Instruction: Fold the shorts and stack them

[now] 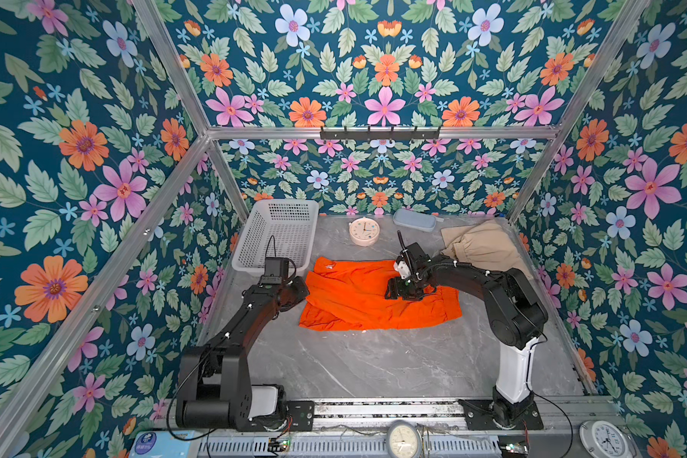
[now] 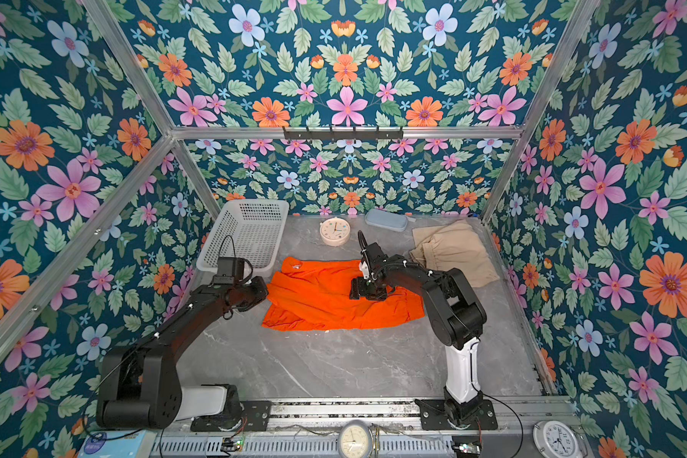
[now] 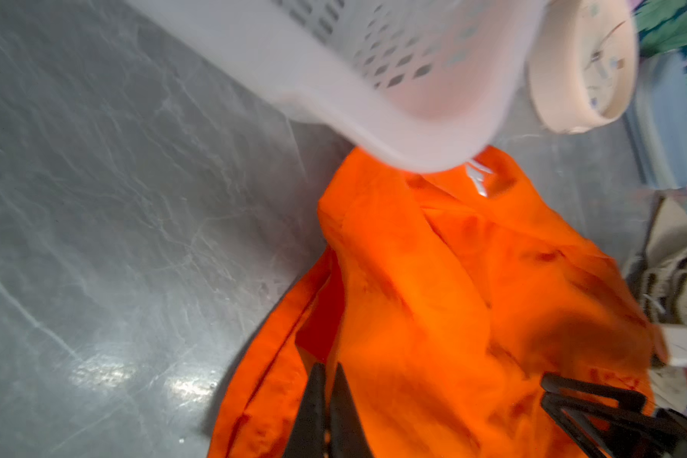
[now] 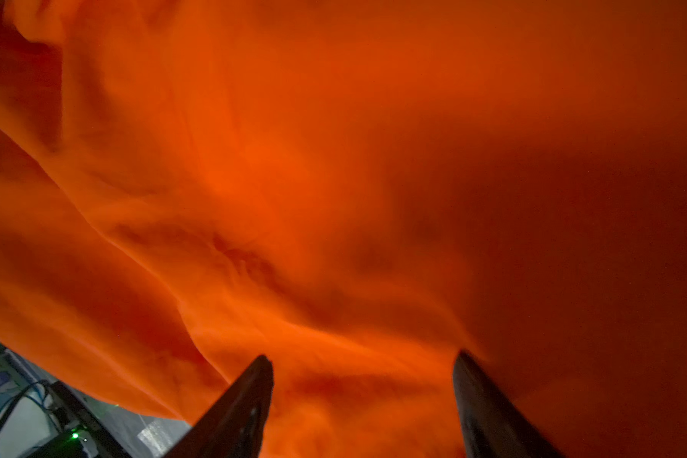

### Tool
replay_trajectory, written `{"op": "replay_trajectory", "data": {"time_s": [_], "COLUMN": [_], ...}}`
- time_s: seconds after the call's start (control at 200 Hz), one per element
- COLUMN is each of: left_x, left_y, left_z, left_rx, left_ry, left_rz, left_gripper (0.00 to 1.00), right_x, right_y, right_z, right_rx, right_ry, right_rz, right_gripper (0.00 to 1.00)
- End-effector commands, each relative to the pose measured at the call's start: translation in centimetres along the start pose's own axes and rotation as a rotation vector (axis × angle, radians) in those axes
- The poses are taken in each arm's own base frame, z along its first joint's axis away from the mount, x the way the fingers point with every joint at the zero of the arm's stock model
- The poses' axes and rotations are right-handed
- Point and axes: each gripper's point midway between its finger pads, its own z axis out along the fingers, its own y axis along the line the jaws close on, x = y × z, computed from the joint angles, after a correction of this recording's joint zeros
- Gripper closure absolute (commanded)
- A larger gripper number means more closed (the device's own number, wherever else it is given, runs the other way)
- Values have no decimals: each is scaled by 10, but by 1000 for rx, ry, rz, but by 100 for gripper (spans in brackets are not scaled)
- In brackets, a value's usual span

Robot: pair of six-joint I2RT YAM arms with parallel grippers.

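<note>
The bright orange cloth shorts (image 1: 373, 305) lie spread and rumpled in the middle of the grey marbled desk (image 1: 373, 368). The beige cloth shorts (image 1: 484, 246) sit crumpled in its far right corner. My left pincer (image 3: 329, 368) is clamped together on the orange pair's left edge, just in front of the white perforated plastic basket (image 1: 278, 234), while my right pincer (image 4: 363, 365) stands with its jaws apart, tips down on the orange cloth toward its right side.
</note>
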Motion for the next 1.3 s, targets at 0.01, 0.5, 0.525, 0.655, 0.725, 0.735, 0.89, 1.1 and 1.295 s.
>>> {"op": "replay_trajectory", "data": {"time_s": [0.01, 0.5, 0.525, 0.655, 0.725, 0.735, 0.89, 1.1, 1.295], "left_x": [14, 71, 73, 74, 61, 60, 34, 36, 70], "left_y": [1, 69, 70, 65, 56, 54, 16, -35, -50], "left_z": [-20, 8, 11, 4, -12, -14, -32, -1, 46], "left_rx": [6, -210, -212, -203, -186, -182, -42, 74, 62], "left_ry": [35, 153, 174, 189, 134, 127, 46, 81, 192], "left_rz": [-18, -33, -35, -48, -54, -55, -49, 29, 80], "left_gripper": [100, 86, 81, 59, 52, 52, 55, 63, 64], "right_x": [15, 20, 19, 6, -1, -1, -1, 23, 52], "right_y": [-33, -7, -4, 18, 29, 31, 33, 8, -39], "right_z": [12, -3, -6, -37, -58, -61, -87, -70, -47], "right_rx": [121, 0, -9, -59, -81, -83, -121, -153, 3], "right_ry": [55, 45, 40, -27, -70, -75, -96, -47, 16], "right_rz": [115, 56, 51, 9, -15, -17, 3, 118, 243], "right_gripper": [28, 27, 27, 26, 26, 26, 27, 28, 28]}}
